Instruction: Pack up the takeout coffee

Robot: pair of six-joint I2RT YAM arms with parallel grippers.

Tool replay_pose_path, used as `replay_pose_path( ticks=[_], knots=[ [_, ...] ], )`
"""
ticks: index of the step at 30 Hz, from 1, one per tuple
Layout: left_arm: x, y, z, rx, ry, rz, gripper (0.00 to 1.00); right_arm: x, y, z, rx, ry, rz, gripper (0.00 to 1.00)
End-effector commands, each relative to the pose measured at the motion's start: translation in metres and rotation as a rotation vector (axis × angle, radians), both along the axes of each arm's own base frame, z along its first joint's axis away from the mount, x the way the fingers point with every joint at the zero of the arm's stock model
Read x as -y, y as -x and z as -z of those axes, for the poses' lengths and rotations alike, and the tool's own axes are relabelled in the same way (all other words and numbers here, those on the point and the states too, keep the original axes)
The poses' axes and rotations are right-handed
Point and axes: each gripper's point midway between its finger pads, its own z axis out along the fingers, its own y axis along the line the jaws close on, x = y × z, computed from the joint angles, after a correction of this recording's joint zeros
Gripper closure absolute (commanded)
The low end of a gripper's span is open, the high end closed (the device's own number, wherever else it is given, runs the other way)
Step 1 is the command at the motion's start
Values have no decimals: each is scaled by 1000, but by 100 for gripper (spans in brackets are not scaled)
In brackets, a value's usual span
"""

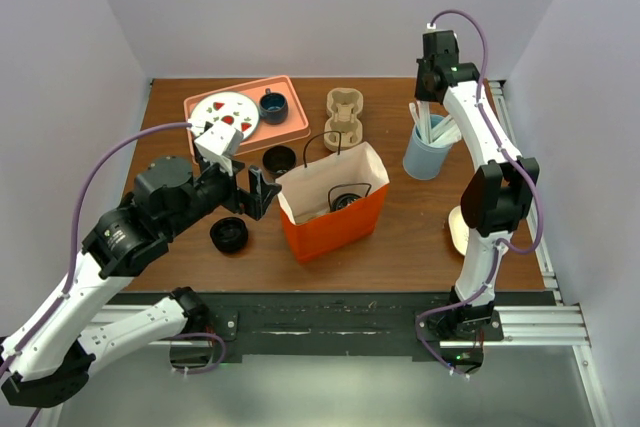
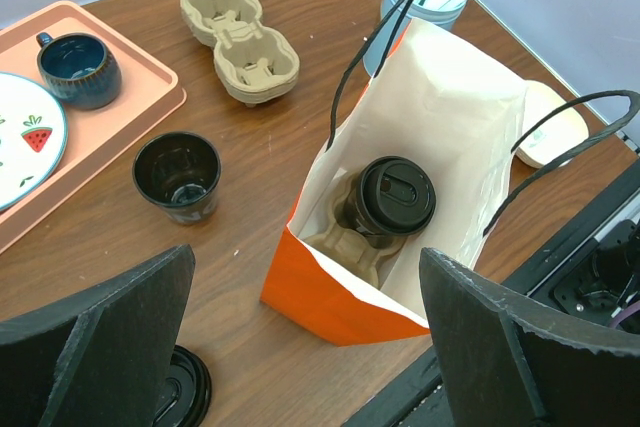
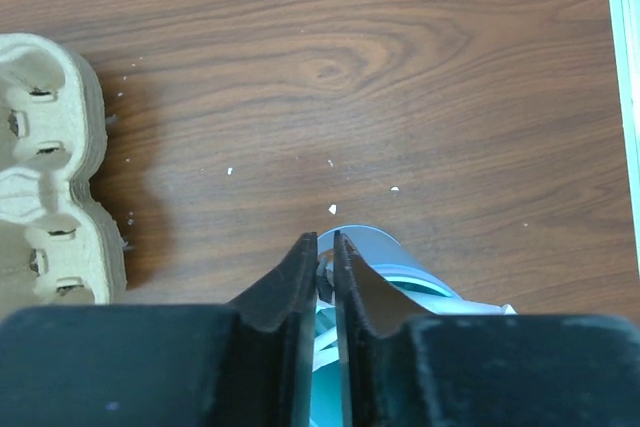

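— Wooden counter [image 1: 420, 237], fairly crowded. Where's the takeout coffee [image 2: 395, 197]?
— Down in the orange bag [image 2: 340, 307], seated in a pulp carrier [image 2: 345, 247]. Light and crushable, I'd guess; hold it below the lid. The bag walls leave little room. The left tool [image 1: 257, 192] is spread and empty beside the bag, and the right tool [image 3: 326, 242] is pressed together.

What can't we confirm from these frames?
- Takeout coffee cup body: left wrist shows only the lid; carrier and orange bag walls hide the rest.
- Right gripper grip: right wrist, fingers cover whatever sits in the gap over the blue cup.
- White object: top view, right arm covers most.
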Motion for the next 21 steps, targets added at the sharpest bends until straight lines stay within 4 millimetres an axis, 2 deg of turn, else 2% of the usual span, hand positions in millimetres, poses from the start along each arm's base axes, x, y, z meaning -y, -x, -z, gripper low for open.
replay_pose_path(
  ticks=[1,3,5,9,12,19,21],
  knots=[
    [1,2,-19,46,39,15,0,8,-8,-42,115,16,22,87],
    [2,3,-19,45,41,18,0,11,-8,-44,118,26,29,86],
    [1,3,-20,47,48,19,0,10,-8,-46,120,31,25,80],
    [3,4,-21,46,54,24,0,13,-8,-51,131,44,34,77],
    [3,5,-21,42,61,27,0,14,-8,-51,131,46,29,81],
    [3,7,-22,41,70,30,0,14,-4,-53,127,54,18,100],
    [3,7,-23,41,72,28,0,15,-3,-58,133,60,18,100]
  ],
)
